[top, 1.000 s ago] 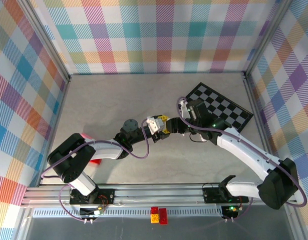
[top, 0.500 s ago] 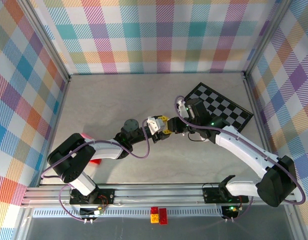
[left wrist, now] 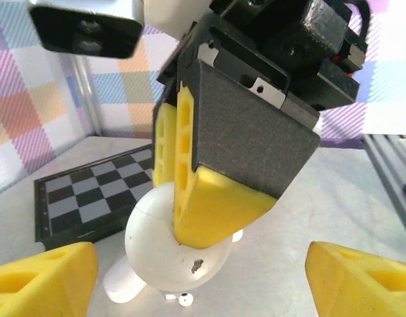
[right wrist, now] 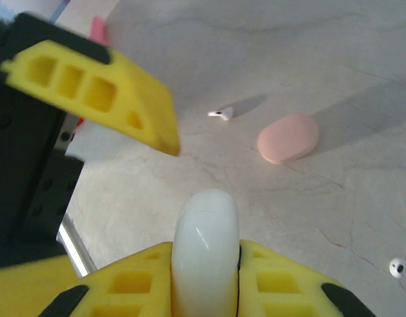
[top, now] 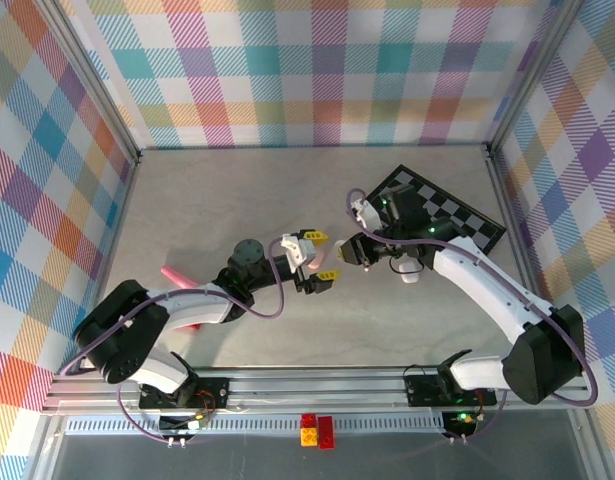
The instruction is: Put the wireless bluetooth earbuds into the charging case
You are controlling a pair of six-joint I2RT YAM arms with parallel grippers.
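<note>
My right gripper (right wrist: 204,249) is shut on a glossy white oval charging case (right wrist: 204,231), held edge-on between its yellow pads. In the left wrist view the same case (left wrist: 156,244) hangs well above the table under the right gripper's fingers. My left gripper (top: 320,257) stands open just left of the case, its yellow fingertips (left wrist: 41,277) spread wide and touching nothing. One tiny white earbud (right wrist: 222,113) lies on the table beyond the case, another (right wrist: 397,266) at the right edge.
A pale pink oval case (right wrist: 288,137) lies shut on the table near the far earbud. A checkerboard mat (top: 457,215) sits at the back right. A white oblong object (top: 409,272) lies beside the right arm. A pink item (top: 174,272) lies by the left arm.
My left gripper has opened, let go of the white case and drawn back a little to the left. The right gripper has shut on the case and carries it alone.
</note>
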